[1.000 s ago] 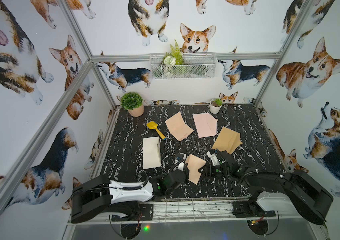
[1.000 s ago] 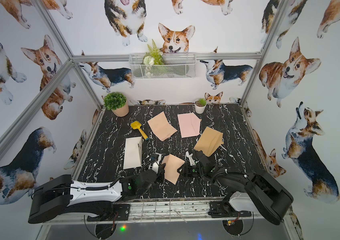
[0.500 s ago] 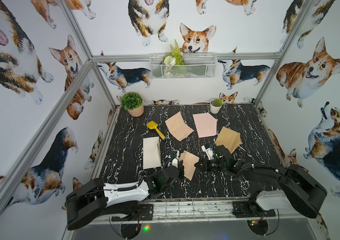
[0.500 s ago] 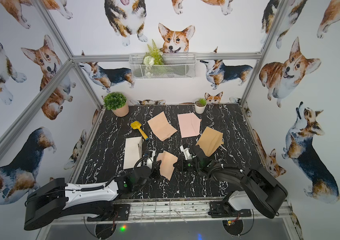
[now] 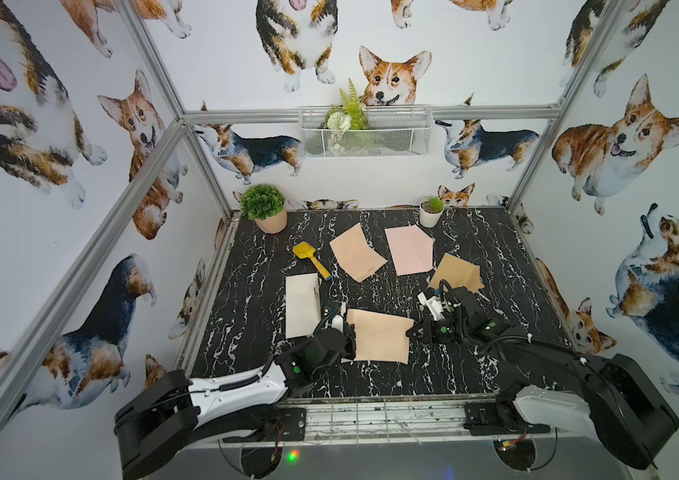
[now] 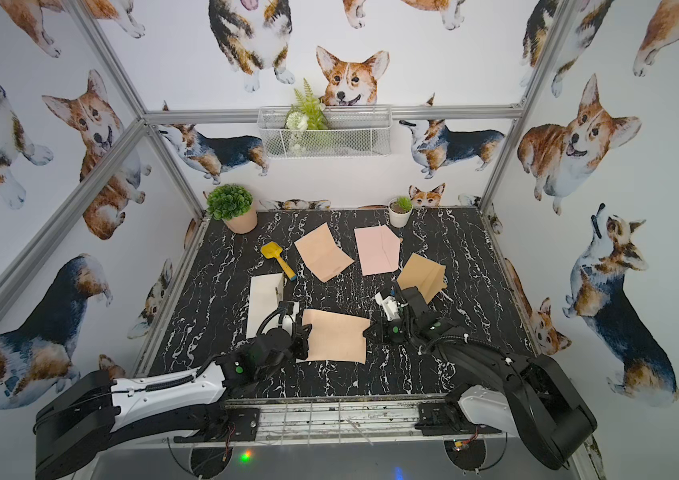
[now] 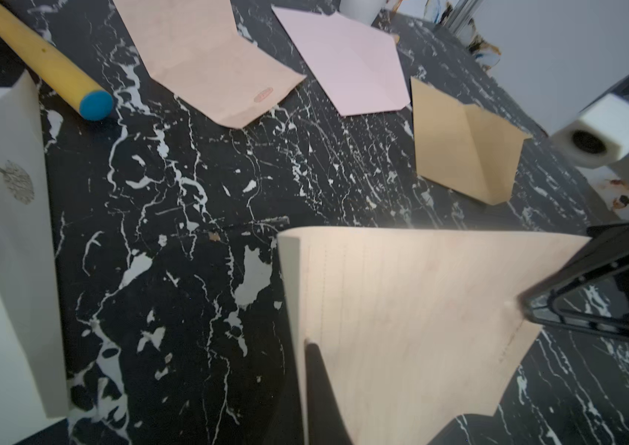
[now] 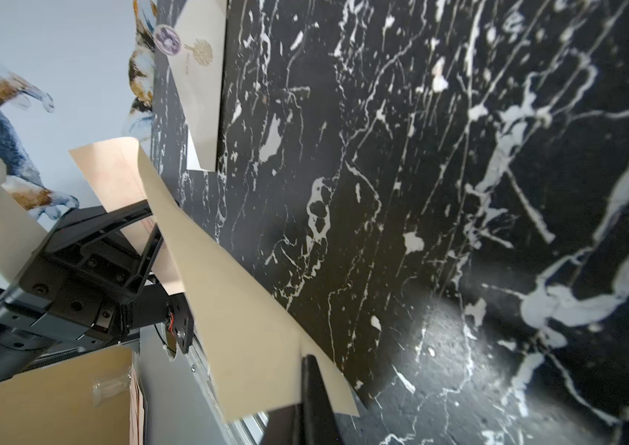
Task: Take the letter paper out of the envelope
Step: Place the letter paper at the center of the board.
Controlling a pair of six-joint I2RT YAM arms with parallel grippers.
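Observation:
A peach sheet of letter paper (image 5: 377,336) (image 6: 335,336) hangs stretched between my two grippers, just above the front middle of the table. My left gripper (image 5: 350,336) (image 7: 307,345) is shut on its left edge. My right gripper (image 5: 410,332) (image 8: 307,358) is shut on its right edge. In the right wrist view a beige sheet, the letter paper (image 8: 228,300), runs from my right fingers toward the left gripper. A pinker piece with a dotted seam (image 8: 112,173) shows behind it there. The left wrist view shows faint ruled lines on the sheet (image 7: 401,308). In both top views I cannot tell envelope from paper.
A white envelope (image 5: 302,305) lies just left of the left gripper. Behind lie a yellow toy shovel (image 5: 310,259), a peach envelope (image 5: 356,257), a pink one (image 5: 408,249) and a brown one (image 5: 456,272) close behind the right wrist. Two potted plants (image 5: 265,208) (image 5: 431,210) stand at the back.
My right gripper has shut on the sheet's right edge. The sheet, narrow and tilted before, now spreads wide between the two grippers. The left gripper stayed shut on it.

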